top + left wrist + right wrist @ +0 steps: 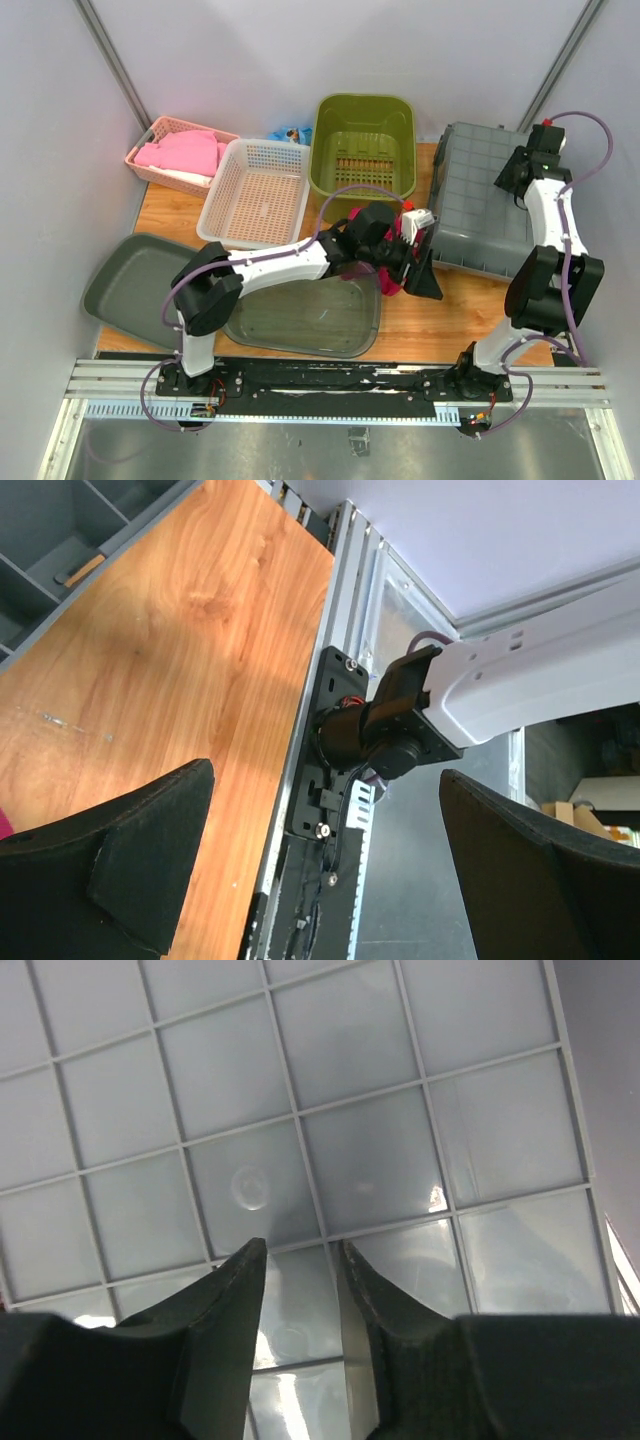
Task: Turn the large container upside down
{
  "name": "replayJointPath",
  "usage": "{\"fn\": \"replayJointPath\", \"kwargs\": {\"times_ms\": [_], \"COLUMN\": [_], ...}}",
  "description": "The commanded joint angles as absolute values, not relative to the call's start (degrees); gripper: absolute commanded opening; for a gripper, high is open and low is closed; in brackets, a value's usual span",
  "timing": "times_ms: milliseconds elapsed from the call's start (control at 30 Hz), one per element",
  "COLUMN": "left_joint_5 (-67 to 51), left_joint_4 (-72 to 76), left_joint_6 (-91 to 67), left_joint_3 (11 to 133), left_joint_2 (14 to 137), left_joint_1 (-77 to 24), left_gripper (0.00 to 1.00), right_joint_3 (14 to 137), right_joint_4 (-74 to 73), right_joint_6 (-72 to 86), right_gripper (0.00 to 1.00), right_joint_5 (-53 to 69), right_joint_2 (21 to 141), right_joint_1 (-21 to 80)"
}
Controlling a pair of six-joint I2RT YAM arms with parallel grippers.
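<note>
Though perhaps apart, container (360, 1150) beneath hand (300, 1247).

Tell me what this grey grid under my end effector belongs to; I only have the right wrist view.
Observer: It is the large grey container, at the right rear of the table. The right end effector is over its right side.
Operator: Report the other arm.
Observer: The left end effector is wide open and holds nothing, by the container's near left corner.
Operator: List what sits left of the container.
Observer: A green bin, then a white basket and a pink basket.
</note>
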State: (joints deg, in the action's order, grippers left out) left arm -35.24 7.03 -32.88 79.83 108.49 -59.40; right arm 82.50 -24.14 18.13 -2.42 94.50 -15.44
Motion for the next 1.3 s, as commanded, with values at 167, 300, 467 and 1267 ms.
{"fn": "replayJointPath", "kwargs": {"times_ms": [167, 300, 467, 1267], "left_joint_5": [-26.0, -23.1, -18.6, -12.4], "left_joint_4": [-7.2, -9.2, -12.8, -18.8], "left_joint_6": [-24.6, -24.5, -24.1, -24.3], "left_joint_3": [86.3, 85.3, 84.8, 80.1], "left_joint_2": [97.4, 93.0, 89.4, 85.6], "left_joint_1": [-57.9, -52.7, -44.9, -33.8], "left_gripper": [0.99, 0.99, 0.99, 0.99], "right_joint_3": [84.0, 73.1, 63.3, 47.8], "right_joint_4": [-34.5, -37.1, -45.6, -32.3], "right_joint_6": [23.5, 25.4, 28.2, 24.0], "right_gripper": [0.51, 0.51, 0.51, 0.5], "right_joint_5": [4.0, 6.6, 13.3, -12.7], "right_joint_2": [76.8, 60.9, 47.6, 60.4], "right_joint_1": [-14.6, -13.4, -12.3, -13.6]}}
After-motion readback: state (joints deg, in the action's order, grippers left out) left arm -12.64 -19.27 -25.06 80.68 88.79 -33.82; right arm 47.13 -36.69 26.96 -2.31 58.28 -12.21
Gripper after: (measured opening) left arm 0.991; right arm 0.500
